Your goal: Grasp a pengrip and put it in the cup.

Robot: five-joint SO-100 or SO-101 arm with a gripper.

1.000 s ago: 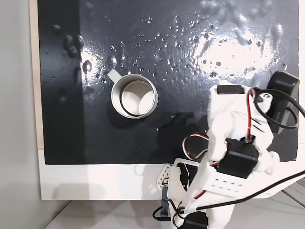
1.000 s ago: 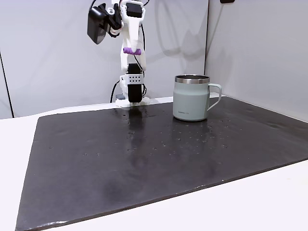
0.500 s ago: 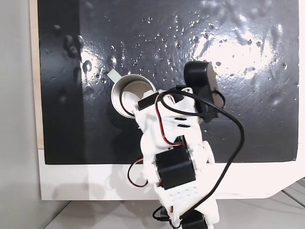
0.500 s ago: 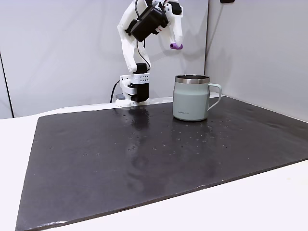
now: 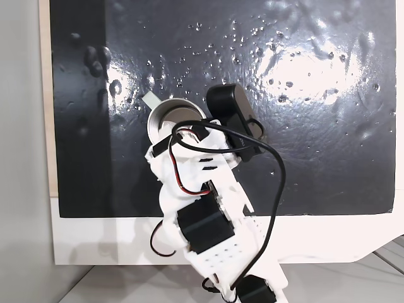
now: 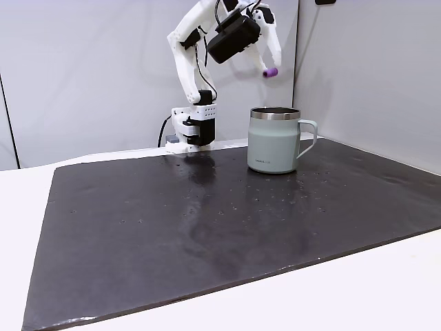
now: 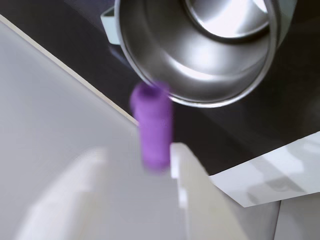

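in a fixed view the cup is partly covered by the arm. in a fixed view the pengrip is being let go by the gripper above the cup. in the wrist view the pengrip, blurred, seems loose just beside the cup rim.

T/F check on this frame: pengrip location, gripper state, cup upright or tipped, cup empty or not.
1. The pengrip is being let go by the gripper, in the air. True.
2. The pengrip already lies inside the cup. False: it is above the rim, near the cup's opening in the wrist view.
3. The cup is tipped on its side. False: it stands upright on the black mat.
4. The cup's visible inside is empty. True.
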